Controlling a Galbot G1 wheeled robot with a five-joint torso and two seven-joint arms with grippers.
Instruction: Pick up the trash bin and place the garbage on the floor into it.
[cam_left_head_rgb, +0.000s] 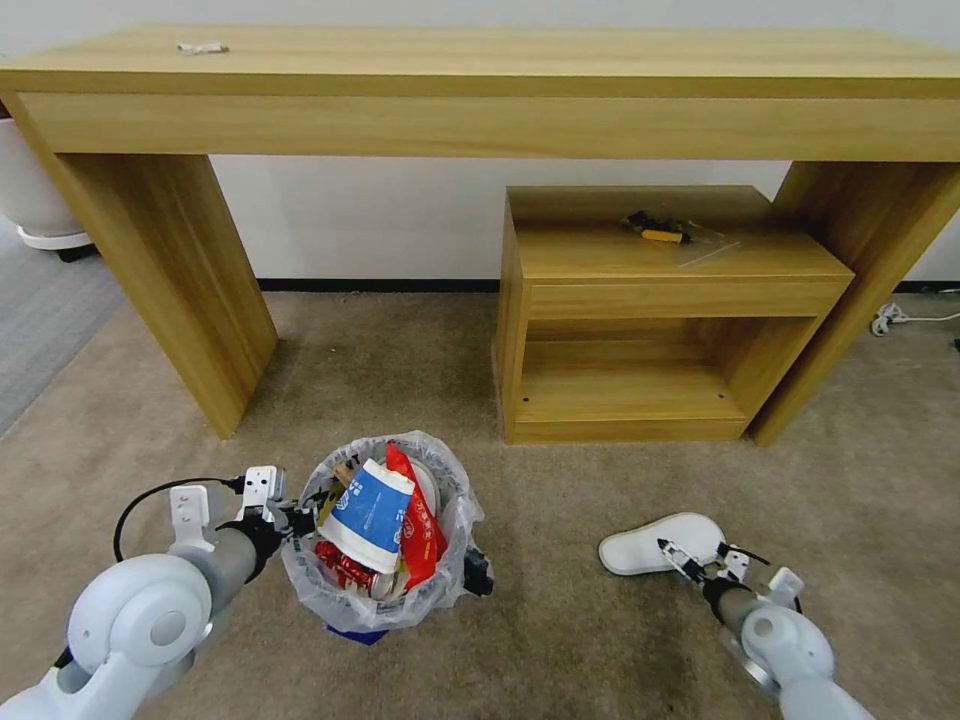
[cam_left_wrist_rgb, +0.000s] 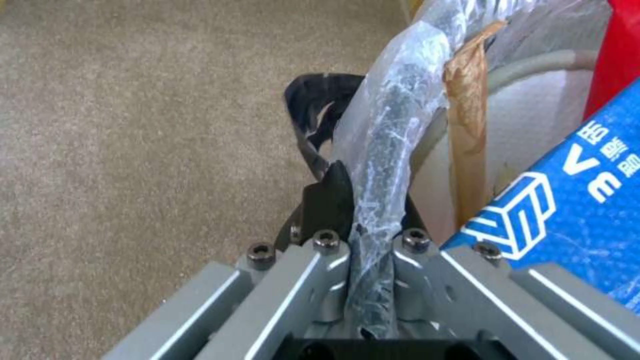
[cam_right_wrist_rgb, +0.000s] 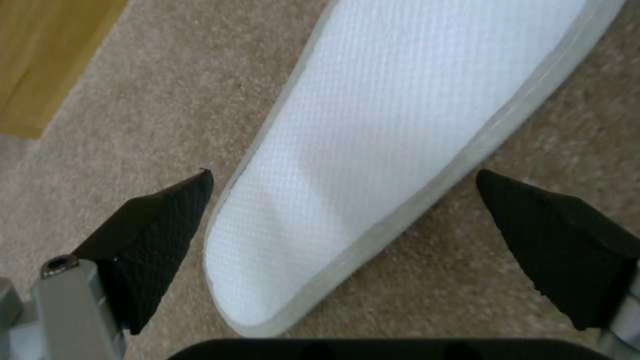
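Lighting even and bright, indoor, diffuse from above; no hard glare.

Head view: my wide lens bows the table edge and splays its legs outward toward the corners. Soft shadow under the table and inside the low cabinet; a faint dark patch on the floor near my arms. Left wrist view: small highlights on the plastic bag, near metal soft. Right wrist view: white insole nearly washed out, weave visible; my right tool fingertips blurred.
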